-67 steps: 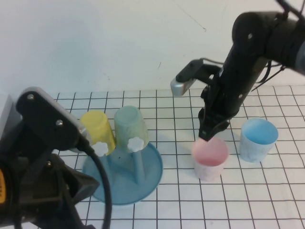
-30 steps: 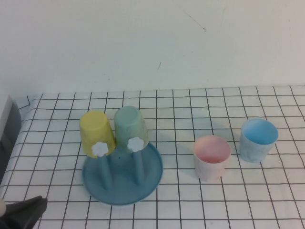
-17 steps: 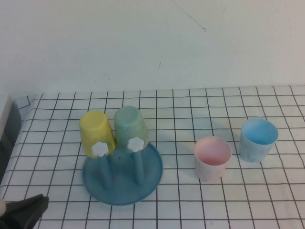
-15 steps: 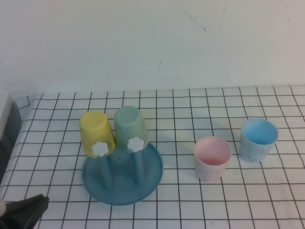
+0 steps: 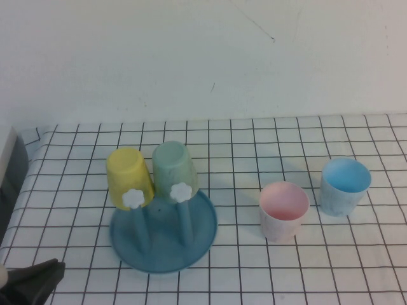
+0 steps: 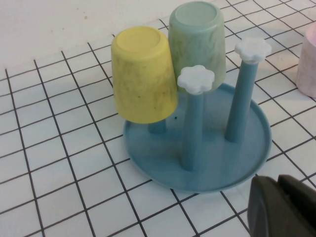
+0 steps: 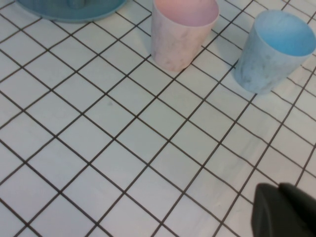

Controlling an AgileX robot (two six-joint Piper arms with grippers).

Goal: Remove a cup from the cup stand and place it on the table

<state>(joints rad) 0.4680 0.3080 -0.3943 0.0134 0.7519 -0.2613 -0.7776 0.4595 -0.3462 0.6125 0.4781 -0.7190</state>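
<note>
While both tools sit clenched and withdrawn, the cup stands upright, mouth up.

The cup stand sits on the grid-clothed bench. A yellow cup and a pale green cup hang upside down on its pegs; two flower-topped pegs stand bare. The left gripper, closed, shows nearby.

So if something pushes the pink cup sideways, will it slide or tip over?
The pink cup looks like thin plastic, so probably light. It stands upright on its narrower base on the table, so a push near the rim may tip it; a low push likely slides it.
</note>
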